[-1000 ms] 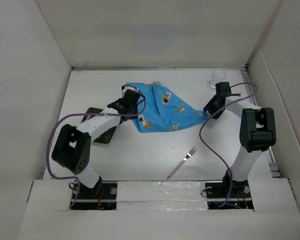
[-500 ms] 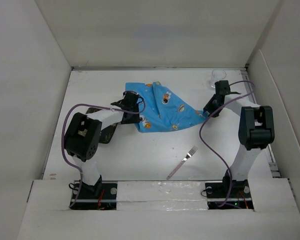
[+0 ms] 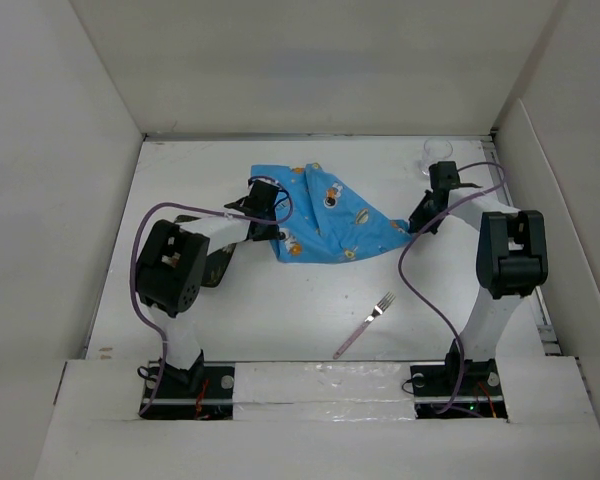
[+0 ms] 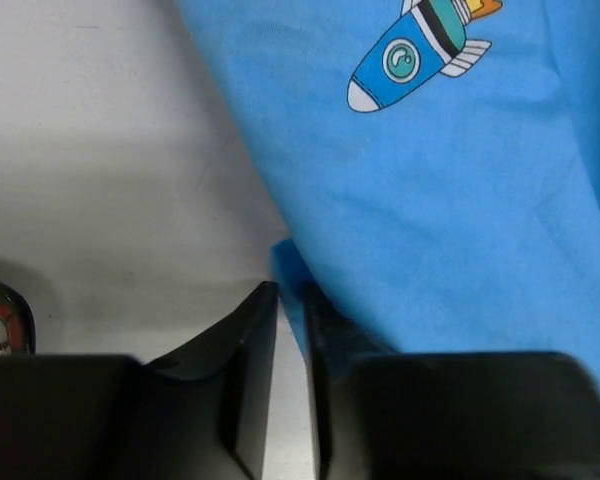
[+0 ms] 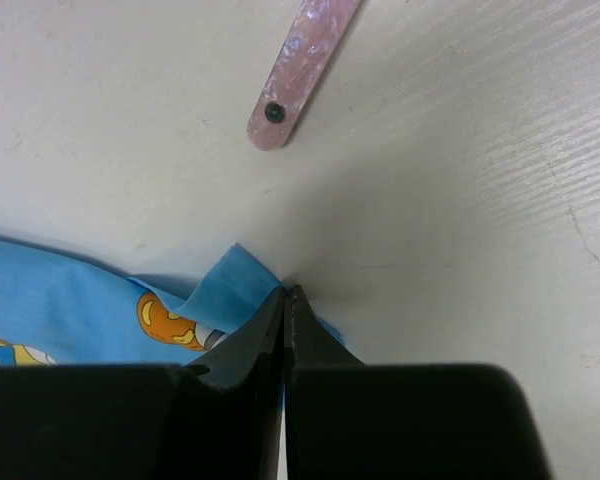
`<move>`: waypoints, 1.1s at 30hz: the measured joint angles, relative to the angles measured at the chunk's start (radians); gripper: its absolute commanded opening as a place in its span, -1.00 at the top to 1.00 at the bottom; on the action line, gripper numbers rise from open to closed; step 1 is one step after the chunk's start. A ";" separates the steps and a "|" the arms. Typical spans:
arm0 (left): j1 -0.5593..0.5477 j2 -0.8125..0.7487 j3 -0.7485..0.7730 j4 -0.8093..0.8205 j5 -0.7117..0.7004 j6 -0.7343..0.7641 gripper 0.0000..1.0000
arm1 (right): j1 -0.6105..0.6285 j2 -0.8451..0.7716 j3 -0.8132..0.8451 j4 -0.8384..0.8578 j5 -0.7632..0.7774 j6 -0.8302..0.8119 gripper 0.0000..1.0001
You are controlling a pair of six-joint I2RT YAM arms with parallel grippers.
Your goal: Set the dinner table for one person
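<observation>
dinner table (image 3: pixel 280 310): large flat matte white tabletop, plain. Faint brushed grain shows in the right wrist view. It lies under both grippers and runs out past them on every side.

blue cartoon-printed cloth placemat (image 3: pixel 330 220): soft and rumpled, with one flap folded over. Rocket and planet prints. It is stretched between the two grippers.

left arm (image 3: pixel 170 275): black and white links, elbow folded back toward its base, forearm reaching out to the placemat's near-left corner. right arm (image 3: pixel 510 255): first link upright, forearm angled down to the placemat's right corner. A purple cable loops off each arm.

dark flat item (image 3: pixel 218 268): behind the left gripper and mostly hidden under that forearm, so I can't tell what it is.

metal fork with a pinkish handle (image 3: pixel 365 322): on the base side of the right gripper, well apart from it.

clear glass (image 3: pixel 437 153): just beyond the right wrist, hard to make out against the white.

pink speckled flat handle end (image 5: pixel 300 70): small dark hole in it, ahead of the right fingertips, cut off at the top edge. Can't tell which utensil.

left gripper (image 4: pixel 288 295): black jaws nearly together, thin slit between them. The placemat corner sits at the tips; can't tell whether it is pinched.

right gripper (image 5: pixel 284 292): jaws pressed together on the placemat's corner, cloth poking out on both sides.
</observation>
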 measured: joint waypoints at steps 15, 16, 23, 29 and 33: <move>0.000 -0.131 -0.008 -0.066 -0.099 0.027 1.00 | 0.010 -0.213 -0.090 0.039 -0.031 0.013 1.00; 0.000 -0.171 -0.008 -0.072 -0.109 0.030 1.00 | 0.015 -0.245 -0.090 0.039 -0.031 0.013 1.00; 0.000 -0.385 0.018 -0.099 -0.156 0.037 1.00 | 0.074 -0.438 -0.082 0.021 -0.026 0.010 1.00; 0.000 -0.425 0.000 -0.137 -0.153 0.026 1.00 | 0.087 -0.473 -0.083 0.016 -0.007 0.000 0.51; 0.000 -0.449 -0.021 -0.164 -0.143 0.014 1.00 | 0.087 -0.319 -0.077 0.007 0.023 -0.014 -0.19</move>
